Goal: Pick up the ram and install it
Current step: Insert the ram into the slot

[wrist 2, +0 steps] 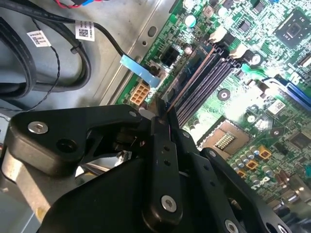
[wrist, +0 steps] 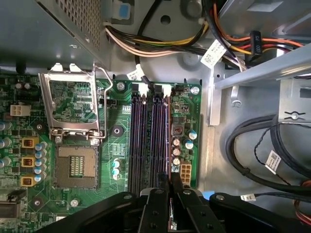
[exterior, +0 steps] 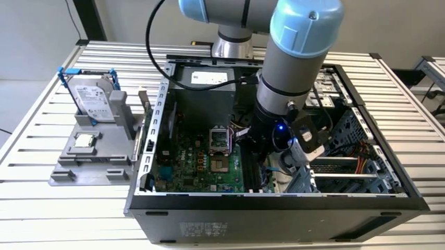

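Green motherboard (wrist: 116,141) with black slots (wrist: 150,141), black gripper (wrist: 171,187), pale-blue-capped grey arm (exterior: 292,57), perhaps silver drive (exterior: 91,101).

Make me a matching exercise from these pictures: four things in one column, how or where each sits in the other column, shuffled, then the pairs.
1. silver box-shaped hard drive
2. small square silver processor chip
3. long thin dark ram stick
4. metal socket frame

A. hinged open on the green motherboard
B. edge-on at the black memory slots, clamped in the black gripper
C. upright in the grey holder
D. flat on the grey holder

Pairs: 1-C, 2-D, 3-B, 4-A
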You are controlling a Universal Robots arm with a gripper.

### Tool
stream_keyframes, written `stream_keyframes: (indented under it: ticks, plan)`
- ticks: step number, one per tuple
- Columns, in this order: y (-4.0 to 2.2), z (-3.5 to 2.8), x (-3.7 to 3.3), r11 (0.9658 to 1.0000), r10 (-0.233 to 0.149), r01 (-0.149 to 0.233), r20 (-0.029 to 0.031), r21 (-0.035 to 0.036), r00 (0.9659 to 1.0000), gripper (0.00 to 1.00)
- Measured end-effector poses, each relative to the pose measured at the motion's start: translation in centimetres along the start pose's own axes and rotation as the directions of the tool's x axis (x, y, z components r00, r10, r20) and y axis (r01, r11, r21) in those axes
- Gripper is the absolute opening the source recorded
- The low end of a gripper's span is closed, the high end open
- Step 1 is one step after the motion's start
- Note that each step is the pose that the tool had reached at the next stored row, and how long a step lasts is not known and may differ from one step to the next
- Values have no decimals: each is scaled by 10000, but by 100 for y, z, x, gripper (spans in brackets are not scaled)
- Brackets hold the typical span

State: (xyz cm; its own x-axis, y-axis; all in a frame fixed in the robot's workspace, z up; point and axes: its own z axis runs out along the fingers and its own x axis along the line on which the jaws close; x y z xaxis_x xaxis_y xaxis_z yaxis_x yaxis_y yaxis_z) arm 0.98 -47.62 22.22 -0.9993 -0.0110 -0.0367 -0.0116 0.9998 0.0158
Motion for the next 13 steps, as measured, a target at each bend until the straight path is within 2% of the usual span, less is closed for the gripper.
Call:
stream_keyframes:
  ticks: [4, 9, 13]
  plan:
    - [0, -8, 0, 9999, 117, -117, -5, 1, 9999, 0]
    - [0, -9, -1, 9980, 624, -624, 2, 22, 9980, 0]
    - [0, -10, 16, 9980, 632, -632, 3, 23, 9980, 0]
